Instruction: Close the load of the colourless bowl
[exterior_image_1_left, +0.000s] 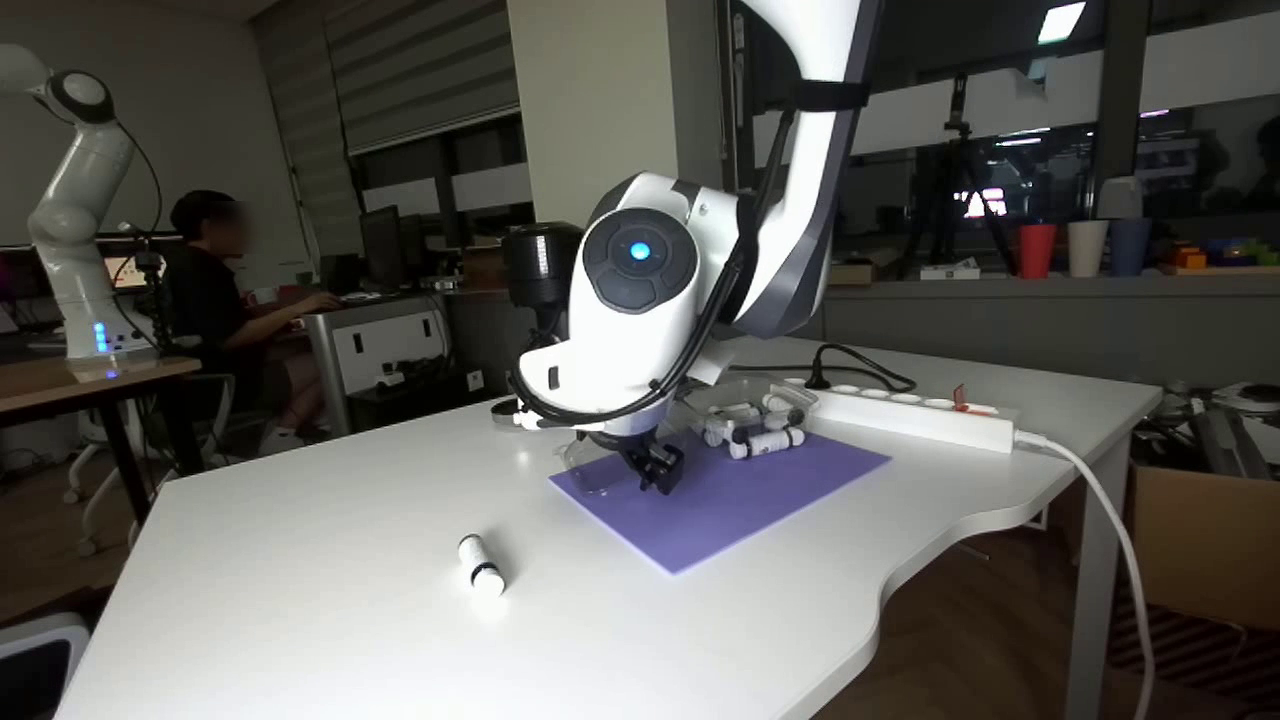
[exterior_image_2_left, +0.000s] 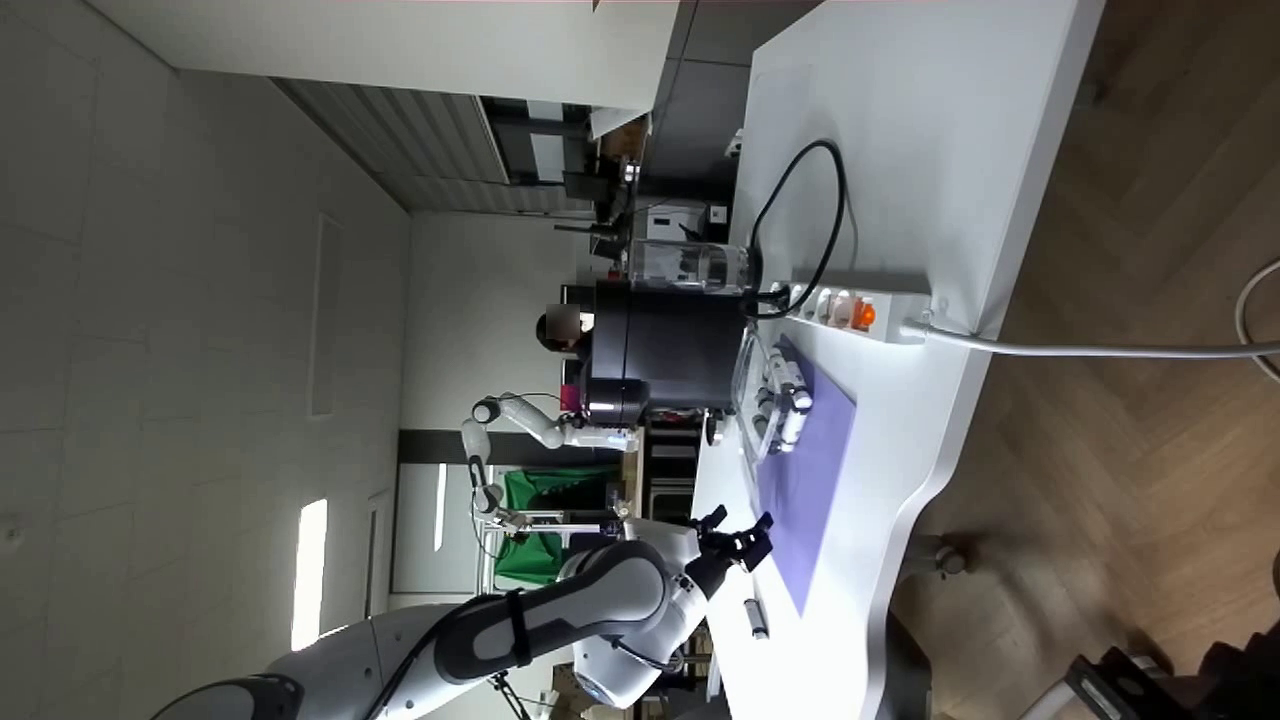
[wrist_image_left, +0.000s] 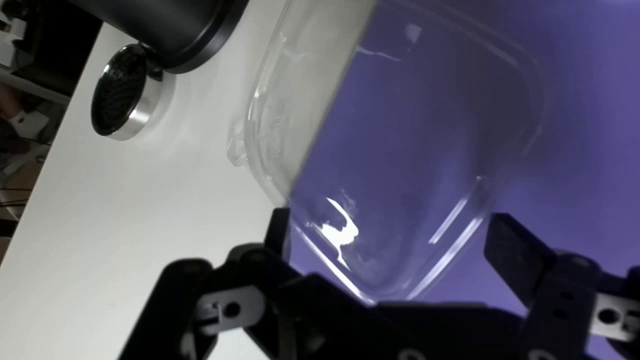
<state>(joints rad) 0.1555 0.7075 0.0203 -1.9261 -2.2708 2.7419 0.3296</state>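
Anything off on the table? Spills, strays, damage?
One stray: a lone cylinder lies on the bare table, off the mat, while the other cylinders are bunched at the bowl. I can't make out any spill or damage.

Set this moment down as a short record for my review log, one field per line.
gripper: open, straddling the near corner of the clear plastic piece in the wrist view
contact: cannot tell
clear plastic piece: overlaps the edge of the purple mat
clear container: holds white cylinders
joined to that piece: cannot tell
loose white cylinder: on its side on the white table, off the mat
also on table: black machine, white power strip
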